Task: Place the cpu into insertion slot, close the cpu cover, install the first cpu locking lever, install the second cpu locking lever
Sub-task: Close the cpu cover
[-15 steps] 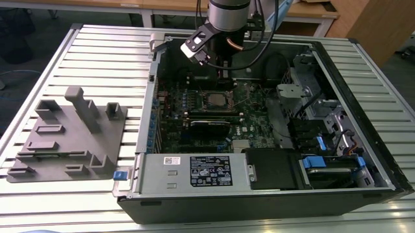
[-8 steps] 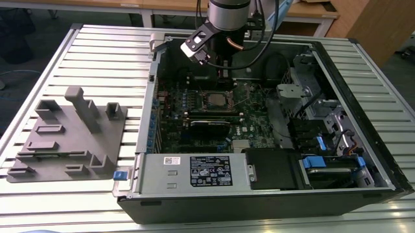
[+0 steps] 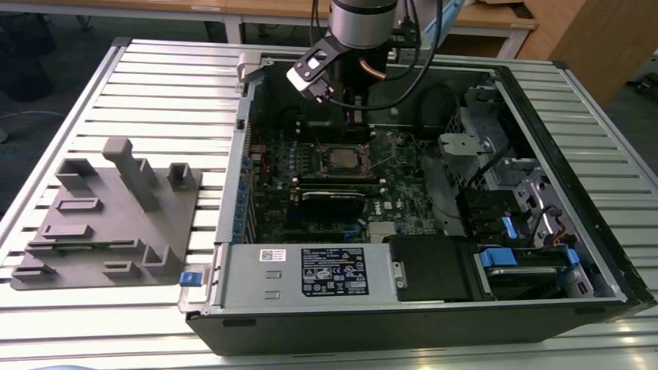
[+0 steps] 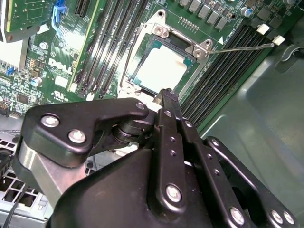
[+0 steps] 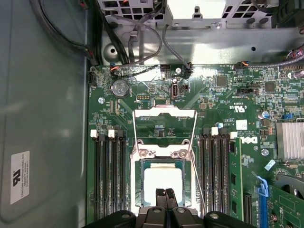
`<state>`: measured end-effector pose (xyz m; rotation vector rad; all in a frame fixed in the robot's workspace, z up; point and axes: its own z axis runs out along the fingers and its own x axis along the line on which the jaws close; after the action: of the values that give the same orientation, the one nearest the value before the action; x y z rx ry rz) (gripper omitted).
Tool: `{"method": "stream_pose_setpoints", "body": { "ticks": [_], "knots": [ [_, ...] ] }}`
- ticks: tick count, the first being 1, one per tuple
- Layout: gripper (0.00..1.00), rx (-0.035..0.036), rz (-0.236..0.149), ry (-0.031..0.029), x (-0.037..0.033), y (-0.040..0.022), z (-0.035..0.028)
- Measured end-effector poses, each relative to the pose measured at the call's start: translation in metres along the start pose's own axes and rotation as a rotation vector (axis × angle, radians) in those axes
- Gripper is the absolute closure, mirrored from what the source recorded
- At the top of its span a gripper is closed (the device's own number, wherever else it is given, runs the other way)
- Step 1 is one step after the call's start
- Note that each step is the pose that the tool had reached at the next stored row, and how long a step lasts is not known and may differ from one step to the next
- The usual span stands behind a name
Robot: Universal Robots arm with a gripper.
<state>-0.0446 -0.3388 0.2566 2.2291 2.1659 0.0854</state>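
Hovering over the cpu (image 5: 162,177) seated in the insertion slot (image 5: 138,183), the end effector (image 5: 164,192) is pinched together, empty, likely forming one narrow tip for pressing

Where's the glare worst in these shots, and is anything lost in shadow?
In the second wrist view the cpu top is blown out to plain white, and in the first wrist view it is nearly as washed out. In the exterior view the table slats glare brightly, while the computer case interior is dim.
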Motion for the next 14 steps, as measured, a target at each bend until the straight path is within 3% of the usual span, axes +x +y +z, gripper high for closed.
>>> {"method": "stream_pose_setpoints", "body": {
  "ticks": [14],
  "knots": [
    [0.89,-0.0001,0.0,-0.0001,0.0001,0.0031,0.0002]
  ]
}}
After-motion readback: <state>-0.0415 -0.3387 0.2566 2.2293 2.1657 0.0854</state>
